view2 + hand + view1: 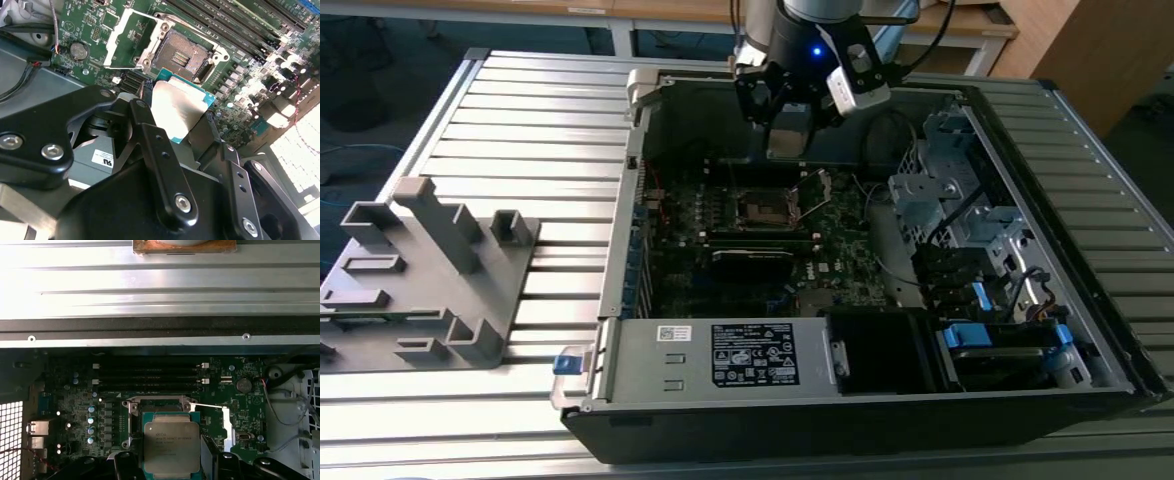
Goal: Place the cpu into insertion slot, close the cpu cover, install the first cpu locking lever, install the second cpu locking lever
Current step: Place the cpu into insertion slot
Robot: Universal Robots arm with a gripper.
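Two fingers (150, 135) tight on the cpu (180, 107) between them, near the uncovered insertion slot (184, 52)

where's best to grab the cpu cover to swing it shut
The cpu cover is flipped open beside the insertion slot, a thin windowed frame. Probably pinch its free rail, the one farthest from the slot, from above; the hinged side sits against the socket.
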